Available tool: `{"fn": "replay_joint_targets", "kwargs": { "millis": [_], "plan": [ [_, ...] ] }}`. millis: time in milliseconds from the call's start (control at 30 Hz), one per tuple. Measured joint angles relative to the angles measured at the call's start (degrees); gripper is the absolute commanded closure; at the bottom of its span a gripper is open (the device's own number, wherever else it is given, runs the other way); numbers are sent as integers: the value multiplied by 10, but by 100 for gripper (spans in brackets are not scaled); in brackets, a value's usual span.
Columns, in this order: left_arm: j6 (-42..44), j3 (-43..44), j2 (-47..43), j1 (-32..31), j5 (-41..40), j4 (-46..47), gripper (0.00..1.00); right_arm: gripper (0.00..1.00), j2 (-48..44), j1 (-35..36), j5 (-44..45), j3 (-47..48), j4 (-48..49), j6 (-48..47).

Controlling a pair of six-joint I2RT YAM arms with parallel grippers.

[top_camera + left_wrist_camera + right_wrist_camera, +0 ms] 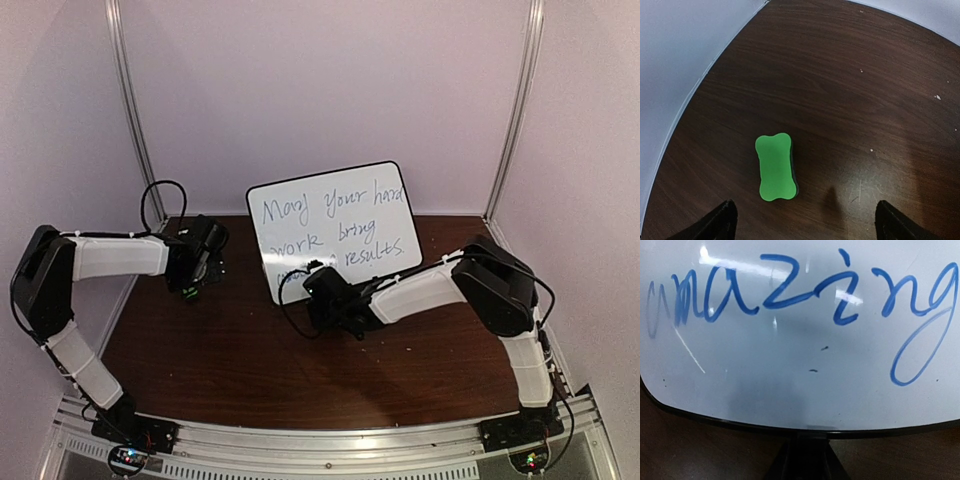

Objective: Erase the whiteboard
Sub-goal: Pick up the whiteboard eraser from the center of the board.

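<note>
The whiteboard (335, 225) stands tilted at the back middle of the table, with several lines of blue handwriting on it. In the right wrist view the whiteboard (790, 380) fills the frame, showing the word "amazing" above its black lower frame. My right gripper (314, 288) is at the board's lower left edge. Its fingers are slightly open, and the right gripper (806, 442) touches the lower frame. A small green eraser (775, 167) lies flat on the table. My left gripper (805, 225) is open just above and behind it. In the top view the left gripper (193, 282) hovers over the eraser (188, 294).
The brown wooden table (250, 360) is boxed in by pale walls at the left, back and right. The wall runs close by the eraser on its left (675, 75). Black cables loop near both wrists.
</note>
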Motion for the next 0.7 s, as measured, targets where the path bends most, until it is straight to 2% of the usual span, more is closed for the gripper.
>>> {"fn": "replay_joint_targets", "kwargs": {
  "millis": [33, 133, 467, 700],
  "plan": [
    [-5, 0, 2, 3, 1, -2, 2, 67, -1, 0, -4, -1, -5, -5],
    [-16, 0, 3, 12, 1, -6, 2, 59, -5, 5, -13, -3, -10, -14],
    [-28, -6, 9, 38, 5, 1, 2, 35, -36, 14, -28, -20, -59, -25],
    [-27, -17, 34, 66, 23, 27, 2, 31, -78, 15, -30, -38, -98, -26]
  ]
}}
